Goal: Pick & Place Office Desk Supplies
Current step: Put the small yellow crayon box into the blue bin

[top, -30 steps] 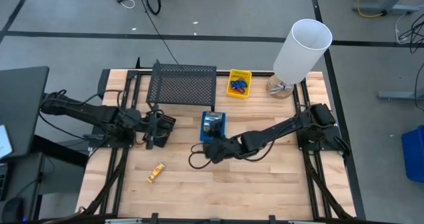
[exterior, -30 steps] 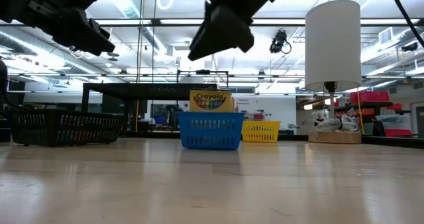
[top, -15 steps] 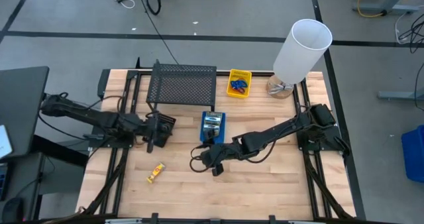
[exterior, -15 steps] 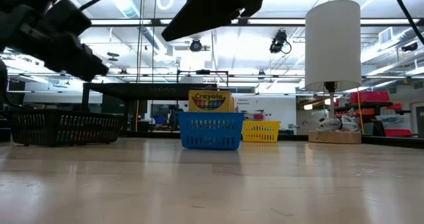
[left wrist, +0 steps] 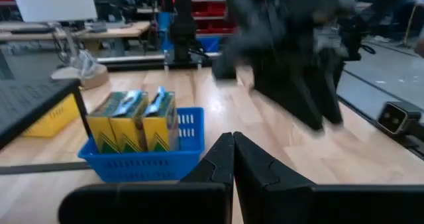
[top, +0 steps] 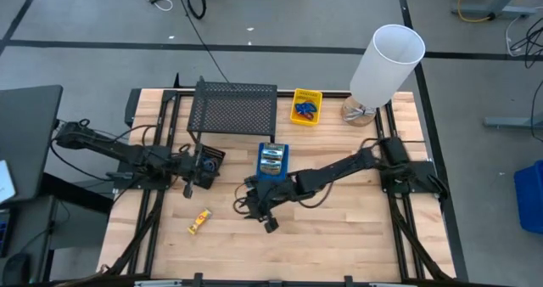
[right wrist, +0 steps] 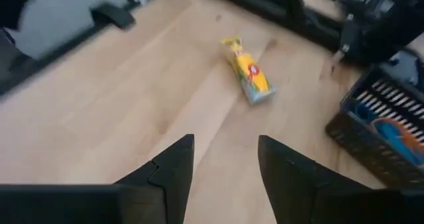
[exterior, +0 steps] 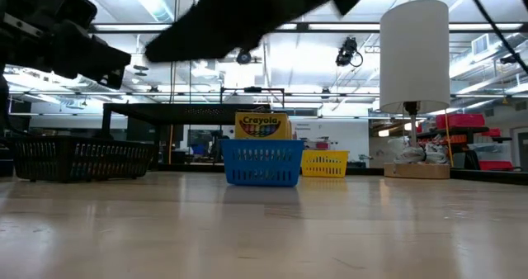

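Right tool (top: pixel 268 222): jaws wide, holding nothing, poised above bare table (top: pixel 356 236) just beside the blue bin (top: pixel 272 161) on its near side. Left tool (top: pixel 192 183): fingers closed together, empty, waiting by the black bin (top: pixel 206 165).

High view. Loose crayon box (top: pixel 199 222) lies flat on the table, well apart from the bins, between the two tools and toward the table's front edge. Its long axis runs diagonally across the planks. Blue bin already holds crayon boxes; yellow bin (top: pixel 306 106) at the back holds blue and red items.

Low view. Crayola box (exterior: pixel 263 125) stands upright in the blue bin (exterior: pixel 262 163), label facing the camera; yellow bin (exterior: pixel 325 163) just behind. Both arms show only as dark shapes overhead.

Left wrist view. Closed fingers (left wrist: pixel 233 159) point at the blue bin (left wrist: pixel 142 161), crayon boxes (left wrist: pixel 134 121) upright inside.

Right wrist view. Spread fingers (right wrist: pixel 172 164) frame the loose crayon box (right wrist: pixel 247 79), lying ahead at a slant.

Step, as judged: approach to the loose box. Next move calls for closing the gap, turning the wrist across the box's short side, then descending.
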Controlling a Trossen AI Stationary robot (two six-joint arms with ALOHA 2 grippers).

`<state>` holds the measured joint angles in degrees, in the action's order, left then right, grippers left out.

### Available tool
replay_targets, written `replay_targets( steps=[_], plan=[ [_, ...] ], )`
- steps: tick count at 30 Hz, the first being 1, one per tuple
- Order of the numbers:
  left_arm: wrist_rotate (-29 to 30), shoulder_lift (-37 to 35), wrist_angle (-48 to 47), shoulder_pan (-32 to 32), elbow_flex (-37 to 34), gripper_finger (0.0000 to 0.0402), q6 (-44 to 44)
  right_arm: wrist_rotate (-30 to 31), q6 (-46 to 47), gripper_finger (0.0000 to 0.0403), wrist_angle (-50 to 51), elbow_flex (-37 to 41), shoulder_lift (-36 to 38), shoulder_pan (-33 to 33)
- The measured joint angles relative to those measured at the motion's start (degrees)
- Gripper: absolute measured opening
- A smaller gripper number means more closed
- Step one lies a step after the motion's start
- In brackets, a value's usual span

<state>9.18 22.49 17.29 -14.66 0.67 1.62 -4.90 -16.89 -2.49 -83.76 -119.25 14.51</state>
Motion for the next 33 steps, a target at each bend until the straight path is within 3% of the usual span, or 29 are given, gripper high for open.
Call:
replay_targets(
  steps=[8, 13, 22, 33],
  plan=[
    [1.74, -0.91, -4.34, 0.00, 4.39, 0.0005, 2.27, -5.30, -4.65, 0.0171, 6.49, -18.90, -14.26, -1.59],
    [6.19, -0.91, -11.65, 0.00, 9.52, 0.0005, 3.64, -7.84, -7.35, 0.0181, 10.14, -28.81, -20.80, -1.70],
    [11.84, -0.91, -13.13, 0.00, 17.20, 0.0005, 8.40, -10.36, -8.50, 0.0188, 9.31, -37.11, -27.28, -3.18],
    [11.63, -0.89, -13.81, 0.00, 20.26, 0.0005, 7.90, -11.62, -7.58, 0.0188, 10.02, -49.57, -36.92, -4.11]
  ],
)
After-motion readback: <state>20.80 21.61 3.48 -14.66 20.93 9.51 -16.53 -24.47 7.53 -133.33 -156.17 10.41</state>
